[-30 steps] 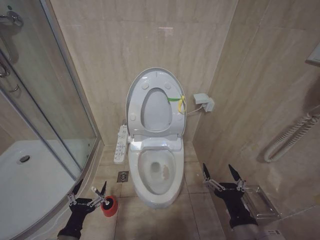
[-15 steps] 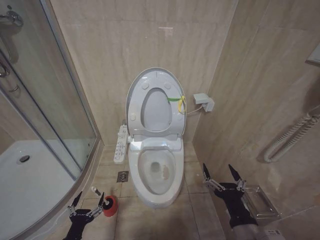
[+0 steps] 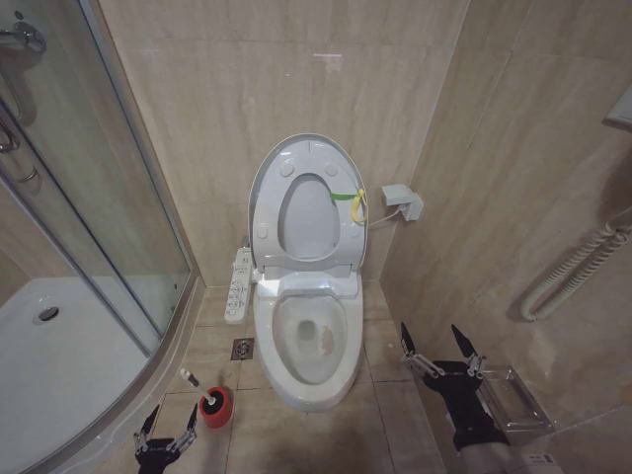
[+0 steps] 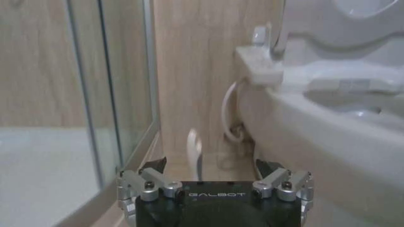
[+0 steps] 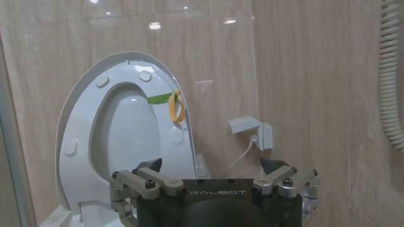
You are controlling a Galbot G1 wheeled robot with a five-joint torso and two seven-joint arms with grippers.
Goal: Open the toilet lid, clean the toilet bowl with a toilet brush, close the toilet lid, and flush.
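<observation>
The toilet lid (image 3: 265, 188) stands raised against the back wall, its yellow-green strap (image 3: 353, 198) on the right edge, and the ring seat is up with it. Below it lies the open toilet bowl (image 3: 341, 370). The toilet brush (image 3: 190, 379) rests in its red cup (image 3: 217, 409) on the floor left of the bowl, its white handle leaning left. My left gripper (image 3: 170, 415) is open, low at the picture's bottom edge, just short of the cup. In the left wrist view the handle (image 4: 194, 146) shows beyond the left gripper (image 4: 209, 164). My right gripper (image 3: 431, 331) hangs open, right of the bowl.
A glass shower screen (image 3: 89, 197) and white shower tray (image 3: 59, 375) fill the left. A button panel (image 3: 238, 284) sits at the bowl's left side. A floor drain (image 3: 242, 348) lies near the brush. A wall box (image 3: 403, 201) and a coiled hose (image 3: 573, 272) are on the right wall.
My left gripper has drawn back from around the brush handle toward the picture's bottom edge, still open. The brush stays in its cup. The right arm has not moved.
</observation>
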